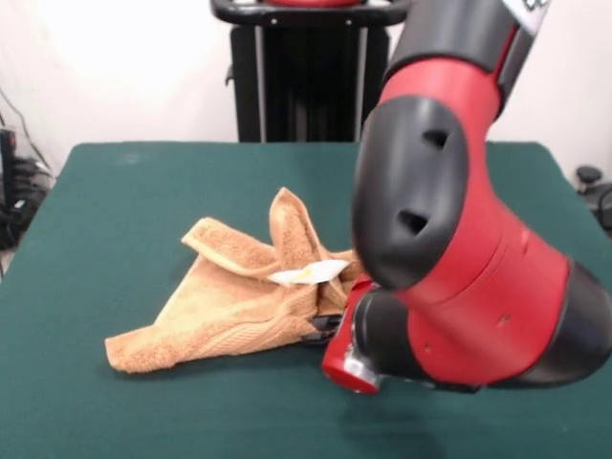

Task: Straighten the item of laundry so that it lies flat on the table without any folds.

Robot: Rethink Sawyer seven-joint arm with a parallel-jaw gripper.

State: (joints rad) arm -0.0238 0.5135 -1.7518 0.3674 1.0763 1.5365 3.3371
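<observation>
The towel [229, 296] lay crumpled near the middle of the table [115, 191], one end raised in a peak, a white label [308, 273] showing. My arm [459, 258] partly hid my jaws; whether they were apart or closed, I could not tell.

Orange-tan towel [225, 306] lies crumpled on green tabletop [96, 210], one corner stretched toward lower left, fold peaked upward mid-cloth, white tag [308, 273] showing. Red-black arm [459, 239] looms large at right, bent low over towel's right edge. End effector [323, 330] mostly hidden behind arm, touching cloth; grip unclear.
</observation>
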